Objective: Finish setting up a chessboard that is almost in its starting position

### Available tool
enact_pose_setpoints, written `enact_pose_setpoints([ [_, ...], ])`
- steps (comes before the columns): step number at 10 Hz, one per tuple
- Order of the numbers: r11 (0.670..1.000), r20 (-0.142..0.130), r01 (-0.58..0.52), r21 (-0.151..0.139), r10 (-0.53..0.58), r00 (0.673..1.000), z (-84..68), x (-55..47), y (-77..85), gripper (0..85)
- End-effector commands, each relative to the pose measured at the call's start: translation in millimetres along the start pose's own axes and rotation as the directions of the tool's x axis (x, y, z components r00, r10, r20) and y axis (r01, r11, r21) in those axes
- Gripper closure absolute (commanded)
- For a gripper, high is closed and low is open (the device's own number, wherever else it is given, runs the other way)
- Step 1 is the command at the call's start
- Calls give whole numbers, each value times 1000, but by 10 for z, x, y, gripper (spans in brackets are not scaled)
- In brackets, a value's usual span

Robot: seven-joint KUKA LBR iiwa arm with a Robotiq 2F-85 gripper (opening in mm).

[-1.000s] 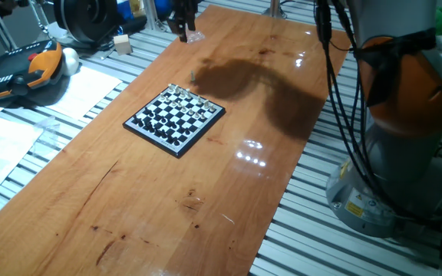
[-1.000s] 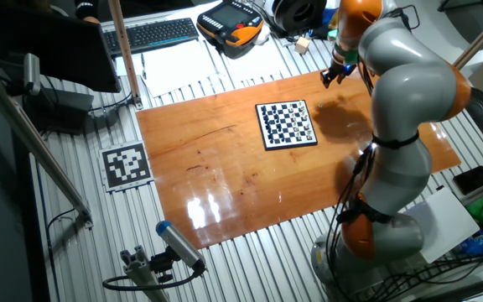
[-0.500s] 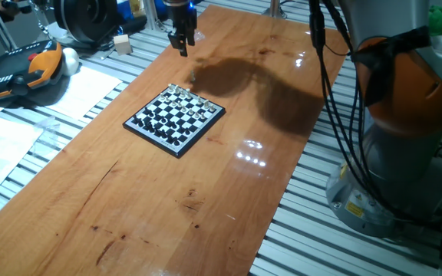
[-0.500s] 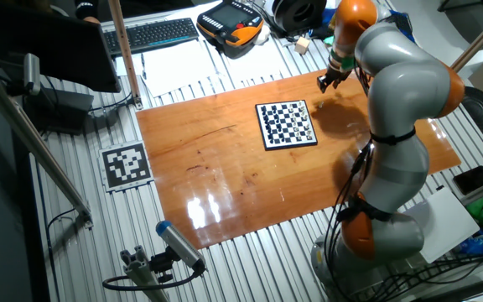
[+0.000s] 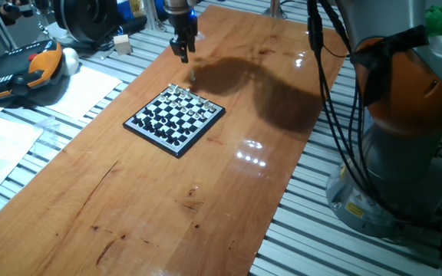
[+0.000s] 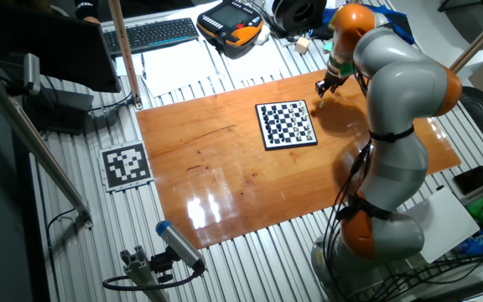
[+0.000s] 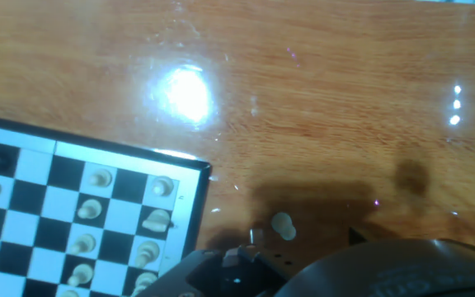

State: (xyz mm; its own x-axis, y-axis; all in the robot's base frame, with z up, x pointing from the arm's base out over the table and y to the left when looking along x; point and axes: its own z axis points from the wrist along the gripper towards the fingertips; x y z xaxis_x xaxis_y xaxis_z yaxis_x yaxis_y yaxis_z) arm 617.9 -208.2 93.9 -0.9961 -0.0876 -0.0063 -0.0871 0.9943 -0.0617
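Observation:
The small black-framed chessboard (image 5: 175, 119) lies on the wooden table, also in the other fixed view (image 6: 287, 124) and at the lower left of the hand view (image 7: 81, 223). One pale piece (image 7: 283, 225) stands off the board on the bare wood beside its pale-side corner; it is a tiny speck in one fixed view (image 5: 192, 75). My gripper (image 5: 183, 52) hangs above the table just beyond that loose piece, also in the other fixed view (image 6: 321, 88). Its fingers look slightly apart and hold nothing. In the hand view only the dark hand body shows at the bottom.
An orange-and-black teach pendant (image 5: 21, 73) and papers (image 5: 90, 88) lie left of the table. A keyboard (image 6: 153, 33) sits at the far side. The arm's base (image 5: 390, 176) and cables stand at the right table edge.
The gripper has come down and a little toward the board, closer to the loose pale piece. The board and pieces have not moved.

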Motion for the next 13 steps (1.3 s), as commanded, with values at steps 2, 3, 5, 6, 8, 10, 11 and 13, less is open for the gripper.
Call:
enact_pose_setpoints([
  [2, 1000, 8, 13, -4, -13, 1000, 164, 16, -11, 340],
  [3, 1000, 7, 19, -2, -19, 1000, 200, 29, -19, 340],
  [5, 1000, 0, 28, -6, -28, 1000, 218, 45, -23, 510],
  [6, 1000, 2, 28, -6, -28, 1000, 236, 52, -21, 510],
  [8, 1000, 4, 30, -8, -30, 1000, 279, 60, 1, 510],
  [10, 1000, 8, 28, -8, -28, 1000, 296, 71, 22, 510],
  [11, 1000, 8, 27, -8, -27, 1000, 299, 73, 27, 510],
  [13, 1000, 8, 28, -6, -28, 1000, 300, 74, 25, 510],
])
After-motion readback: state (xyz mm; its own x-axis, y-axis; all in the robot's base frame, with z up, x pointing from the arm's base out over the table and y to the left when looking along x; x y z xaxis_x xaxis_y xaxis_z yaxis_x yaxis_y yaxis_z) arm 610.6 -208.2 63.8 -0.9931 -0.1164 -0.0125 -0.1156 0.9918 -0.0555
